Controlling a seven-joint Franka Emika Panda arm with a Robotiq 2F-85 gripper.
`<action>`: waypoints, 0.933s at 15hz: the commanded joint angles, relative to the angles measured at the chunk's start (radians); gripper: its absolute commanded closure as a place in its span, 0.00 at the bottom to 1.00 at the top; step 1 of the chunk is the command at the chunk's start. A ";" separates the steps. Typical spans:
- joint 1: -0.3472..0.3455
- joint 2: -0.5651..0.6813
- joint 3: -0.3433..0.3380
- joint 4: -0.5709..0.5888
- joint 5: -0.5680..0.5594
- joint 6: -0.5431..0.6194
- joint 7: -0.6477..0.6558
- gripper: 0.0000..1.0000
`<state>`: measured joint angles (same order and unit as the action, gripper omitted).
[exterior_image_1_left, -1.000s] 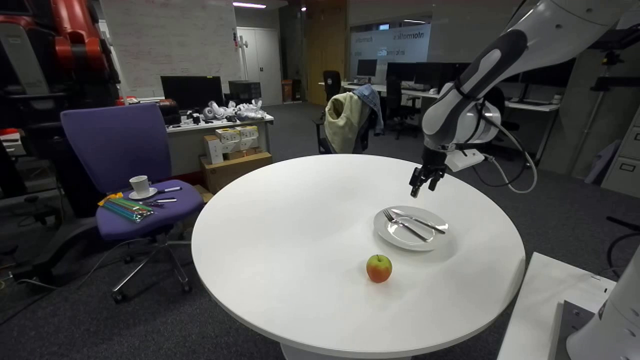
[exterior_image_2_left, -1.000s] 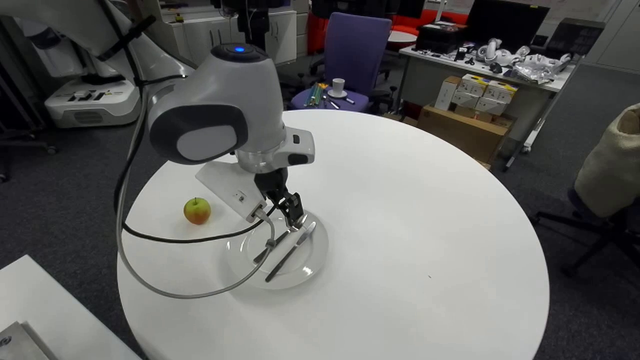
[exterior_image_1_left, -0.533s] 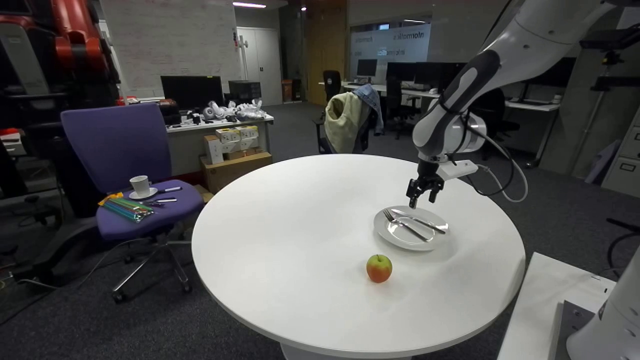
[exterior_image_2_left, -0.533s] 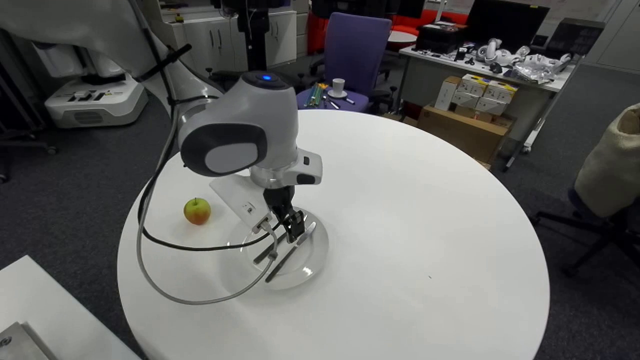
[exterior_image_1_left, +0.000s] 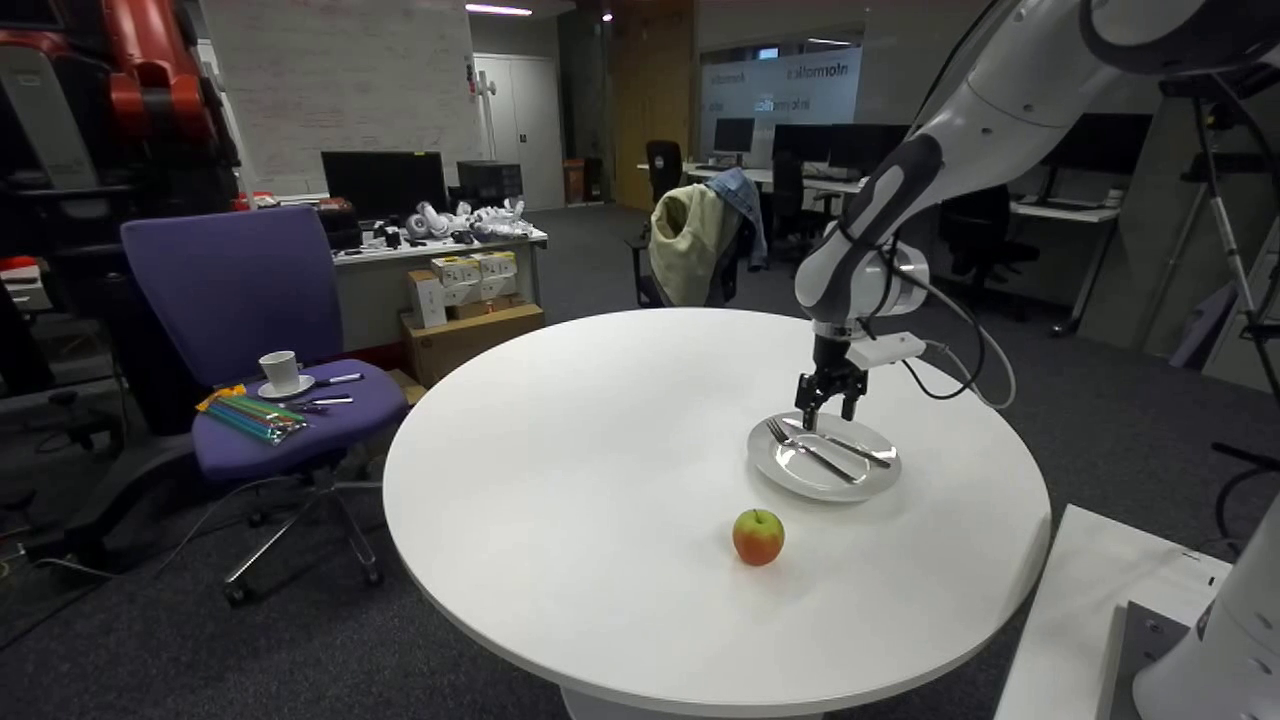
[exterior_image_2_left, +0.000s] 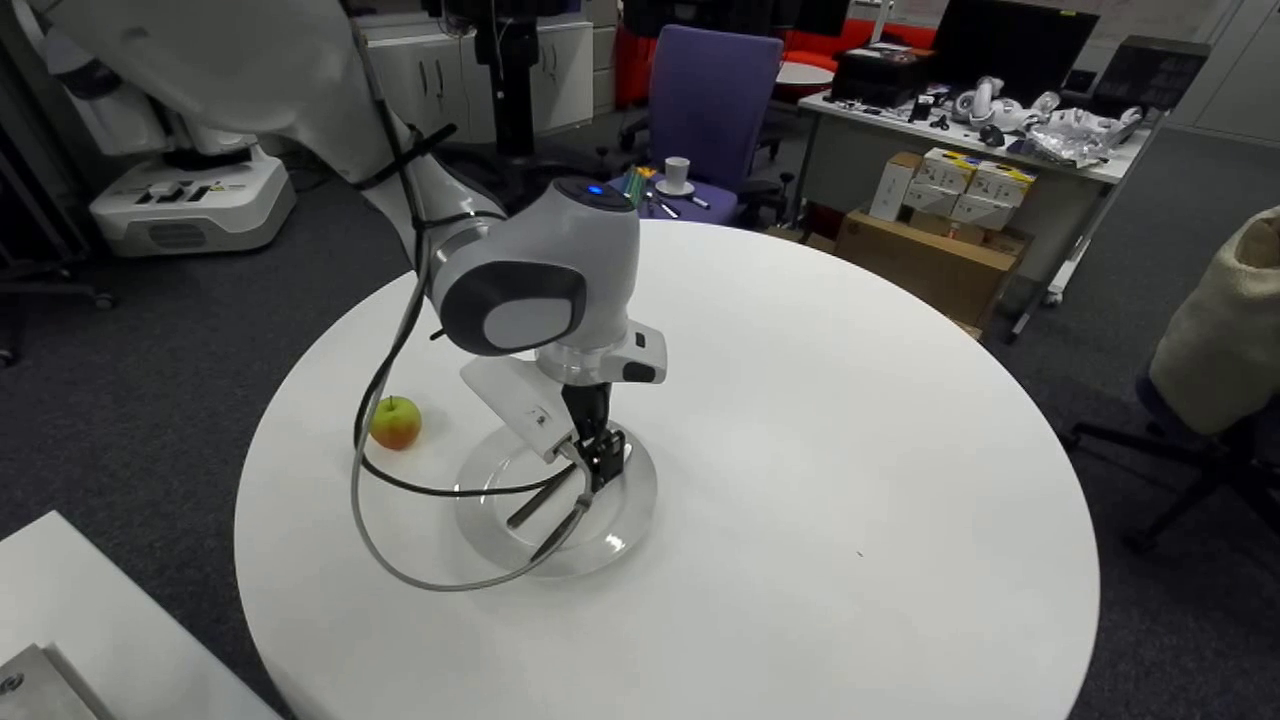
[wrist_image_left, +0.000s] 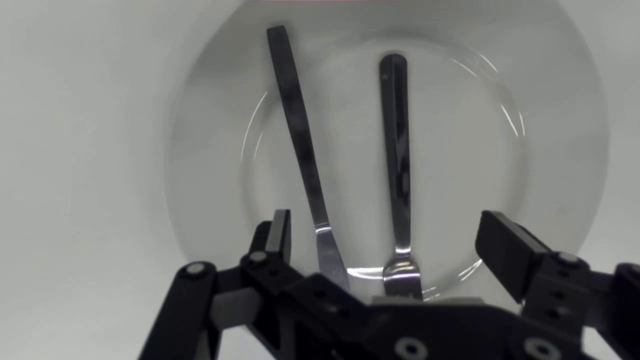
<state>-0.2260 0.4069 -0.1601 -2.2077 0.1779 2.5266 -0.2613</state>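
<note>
Just below the end effector (wrist_image_left: 386, 232) is a white plate (wrist_image_left: 560, 160), with a knife (wrist_image_left: 299, 127) and a fork (wrist_image_left: 397, 130) lying on it side by side. The end effector's fingers (wrist_image_left: 506, 250) are spread wide and hold nothing; in the wrist view, the knife's blade and the fork's head show between them. No grip is made yet and nothing is lifted: both the knife and the fork rest on the plate. A red and green apple (exterior_image_1_left: 758, 540) sits off the plate, well apart from the end effector. All this is on a round white worktop (exterior_image_1_left: 560, 480) under the end effector. Far from it in the room are a purple chair (exterior_image_1_left: 235, 295) with a white cup (exterior_image_1_left: 281, 371) on a saucer (exterior_image_1_left: 268, 391), and a messy desk (exterior_image_2_left: 855, 160).
</note>
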 joint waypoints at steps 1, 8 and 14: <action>-0.041 0.049 0.037 0.086 0.002 -0.076 -0.001 0.00; -0.032 0.078 0.060 0.128 -0.009 -0.105 0.006 0.00; -0.028 0.091 0.077 0.129 -0.012 -0.115 0.005 0.15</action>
<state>-0.2394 0.4916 -0.0983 -2.1041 0.1773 2.4602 -0.2613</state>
